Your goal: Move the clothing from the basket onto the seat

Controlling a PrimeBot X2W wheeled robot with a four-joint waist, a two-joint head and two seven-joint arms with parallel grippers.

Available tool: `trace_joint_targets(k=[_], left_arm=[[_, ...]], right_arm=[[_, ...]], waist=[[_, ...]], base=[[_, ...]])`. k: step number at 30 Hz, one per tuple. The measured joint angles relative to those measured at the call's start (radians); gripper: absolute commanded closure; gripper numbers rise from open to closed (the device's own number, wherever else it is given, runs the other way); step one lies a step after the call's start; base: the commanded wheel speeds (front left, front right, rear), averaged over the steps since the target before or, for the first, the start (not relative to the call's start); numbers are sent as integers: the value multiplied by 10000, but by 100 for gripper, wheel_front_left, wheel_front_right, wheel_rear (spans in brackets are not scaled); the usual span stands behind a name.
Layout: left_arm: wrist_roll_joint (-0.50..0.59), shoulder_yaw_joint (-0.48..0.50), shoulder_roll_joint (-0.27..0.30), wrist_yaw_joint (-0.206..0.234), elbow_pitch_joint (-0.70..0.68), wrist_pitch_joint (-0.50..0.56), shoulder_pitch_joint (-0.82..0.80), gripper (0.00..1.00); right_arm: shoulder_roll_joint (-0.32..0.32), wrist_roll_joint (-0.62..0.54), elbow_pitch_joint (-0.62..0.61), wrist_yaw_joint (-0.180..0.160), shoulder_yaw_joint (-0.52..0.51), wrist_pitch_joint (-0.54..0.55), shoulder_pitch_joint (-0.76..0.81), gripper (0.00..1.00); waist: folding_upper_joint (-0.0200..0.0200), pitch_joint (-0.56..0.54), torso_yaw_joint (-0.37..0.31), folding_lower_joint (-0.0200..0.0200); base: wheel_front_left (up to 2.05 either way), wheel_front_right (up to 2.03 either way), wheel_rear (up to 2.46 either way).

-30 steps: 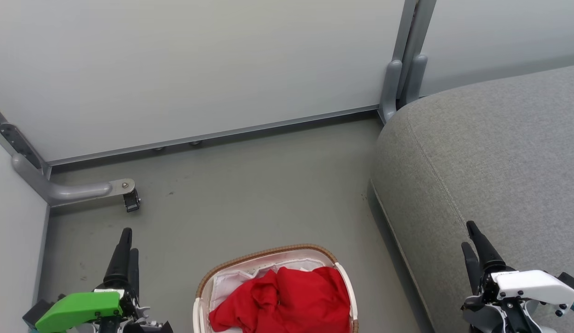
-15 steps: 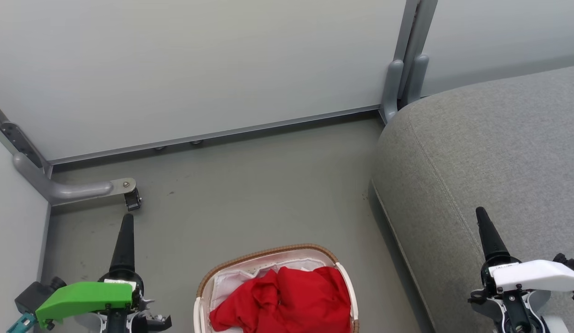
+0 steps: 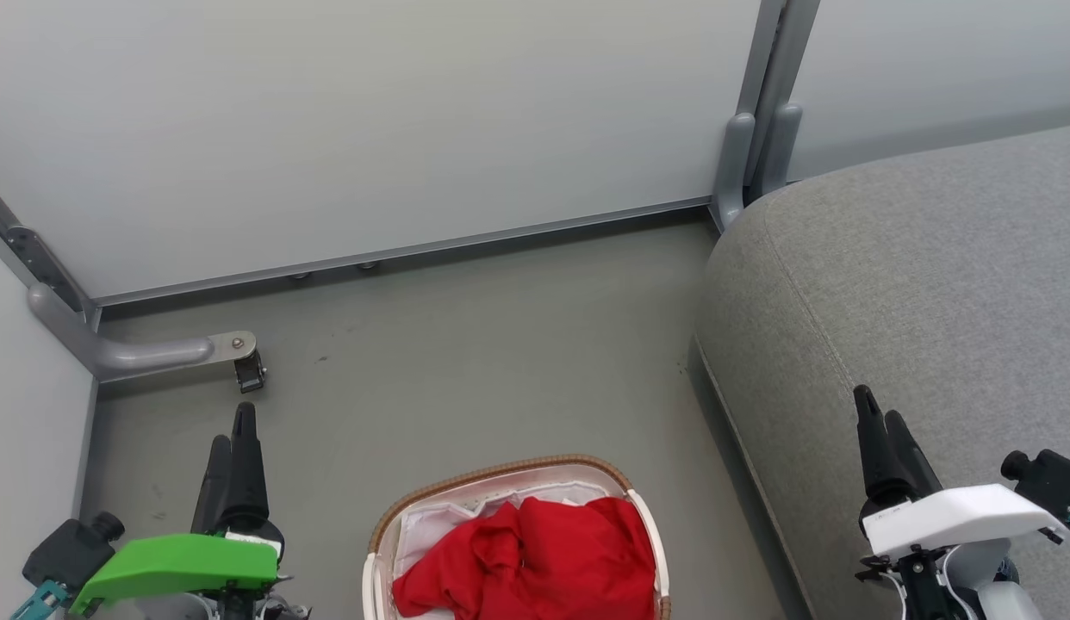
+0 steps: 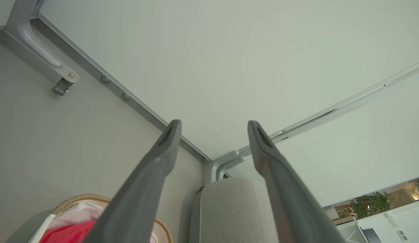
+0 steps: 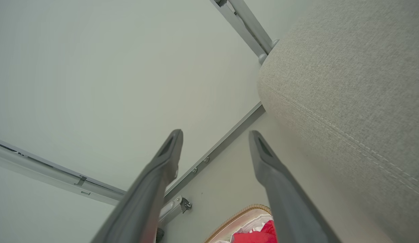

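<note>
Both my grippers hang parted and empty, left gripper (image 3: 231,430) above the floor (image 3: 466,344), right gripper (image 3: 876,406) near the light grey upholstered seat (image 3: 914,284); crumpled bright red clothing (image 3: 535,555) lies in the oval cream basket (image 3: 500,469) (brown-rimmed)

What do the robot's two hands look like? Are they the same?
Nearly twins. Each has two long, dark, tapering fingers. The left gripper wears a bright green shell, the right gripper a white shell. Beside each sits a small black block with a teal end.
</note>
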Motion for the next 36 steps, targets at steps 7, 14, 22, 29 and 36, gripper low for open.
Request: trace_joint_targets(k=[7, 14, 22, 29, 36], left_arm=[[1216, 21, 10, 27, -19, -222, 251, 0], [2236, -61, 13, 130, -21, -441, 385, 0], [3438, -240, 21, 240, -58, -660, 450, 0], [4079, -311, 27, 291, -25, -846, 501, 0], [4598, -307, 31, 293, 115, -1026, 561, 0]], right_arm=[[-15, -1220, 82, 0, 257, -222, 150, 0], [-25, -2128, 259, 0, 293, -443, 285, 0], [-36, -2995, 437, 0, 303, -663, 338, 0], [-46, -3791, 464, 0, 366, -855, 365, 0], [-54, -4403, 451, 0, 470, -1028, 397, 0]], waist=[[0, -28, 40, 0], [0, -46, 76, 0], [0, -52, 98, 0], [0, -53, 115, 0], [0, -62, 132, 0]], base=[[0, 0, 0], [0, 0, 0], [0, 0, 0], [0, 0, 0], [0, 0, 0]])
